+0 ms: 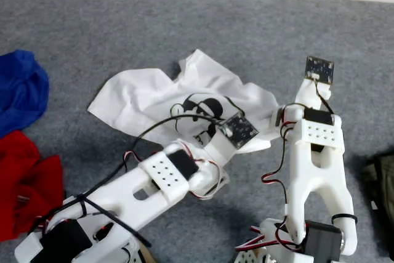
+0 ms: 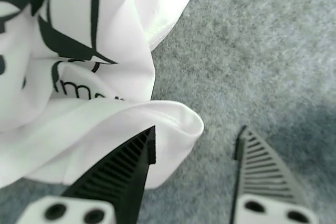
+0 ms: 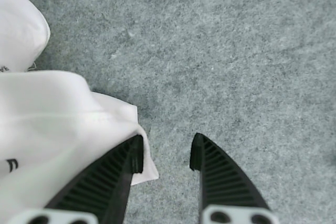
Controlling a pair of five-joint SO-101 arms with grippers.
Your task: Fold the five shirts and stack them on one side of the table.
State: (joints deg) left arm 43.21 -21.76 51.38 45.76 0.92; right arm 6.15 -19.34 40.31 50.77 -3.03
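Two robot arms work over a grey table, and the task looks barely begun: no shirt appears folded and no stack stands anywhere. A white shirt lies near the middle of the table, spread loosely and crumpled, with a black print facing up and its cloth rucked into ridges and turned-over flaps. A blue shirt lies bunched at the left edge, and a red shirt lies heaped just beside it, nearer the front left corner; neither is flattened. A dark cloth sits at the right edge, possibly another shirt, though too little is seen to tell. The left gripper hovers low at the near side of the white shirt, jaws apart, one finger over a rolled fold of its hem and the other over bare table. The right gripper hangs at the shirt's right side, jaws also apart, one finger just at a limp corner of the cloth and the other over bare table. Neither holds anything. The white shirt looks thin and soft, with rounded folds and a stitched hem. Judging from this, the white shirt needs smoothing and folding first, then the others in turn, then stacking on one side.
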